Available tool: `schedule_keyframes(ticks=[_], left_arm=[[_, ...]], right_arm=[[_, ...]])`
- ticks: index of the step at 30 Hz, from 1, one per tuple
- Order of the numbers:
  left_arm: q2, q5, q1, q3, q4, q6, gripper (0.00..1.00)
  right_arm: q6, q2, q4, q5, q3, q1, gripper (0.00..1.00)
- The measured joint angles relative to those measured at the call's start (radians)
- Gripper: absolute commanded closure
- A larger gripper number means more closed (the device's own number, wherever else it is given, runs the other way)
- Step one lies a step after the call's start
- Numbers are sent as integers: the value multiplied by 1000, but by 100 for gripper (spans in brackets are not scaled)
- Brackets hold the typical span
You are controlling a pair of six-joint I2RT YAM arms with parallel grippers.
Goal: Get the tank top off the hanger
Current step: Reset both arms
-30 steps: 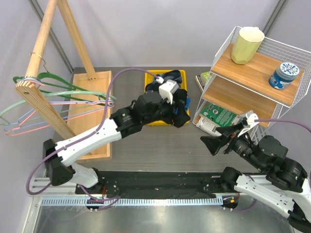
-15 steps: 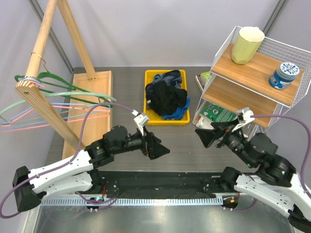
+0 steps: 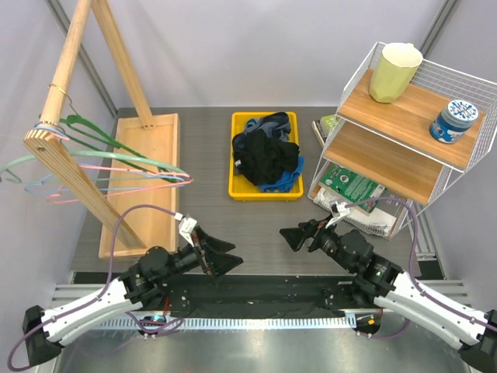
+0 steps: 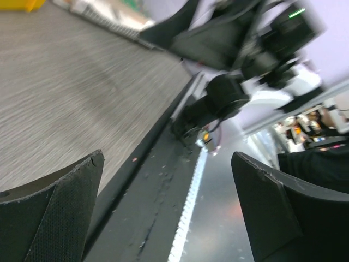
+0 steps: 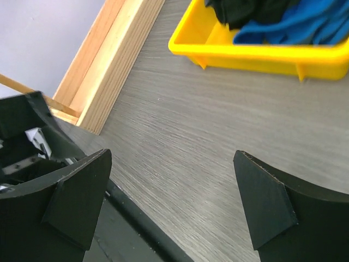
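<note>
Top camera high up at 6 o'clock, looking down on the whole table (image 3: 256, 221), left wrist camera low and close, right arm (image 4: 234, 38) at 4 o'clock, right wrist camera close, bin (image 5: 245, 52) at 12 o'clock, all share the table.

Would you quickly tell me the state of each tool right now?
Left tool: open, holding nothing.
Right tool: open, holding nothing.

Table (image 3: 256, 221) bare across lower centre; passage open there. Bin (image 3: 264, 196) blocks upper centre, rack (image 3: 147, 136) with hangers (image 3: 175, 176) the left, shelf (image 3: 388, 148) the right.
</note>
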Motion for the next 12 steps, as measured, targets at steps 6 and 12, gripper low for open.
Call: schedule_keyframes(ticks=[6, 12], left_arm=[[-246, -21, -9, 1, -92, -21, 0], [-224, -23, -8, 1, -131, -21, 0]], right_arm=[[132, -224, 66, 5, -188, 0, 0], [221, -305, 115, 73, -184, 0, 0]])
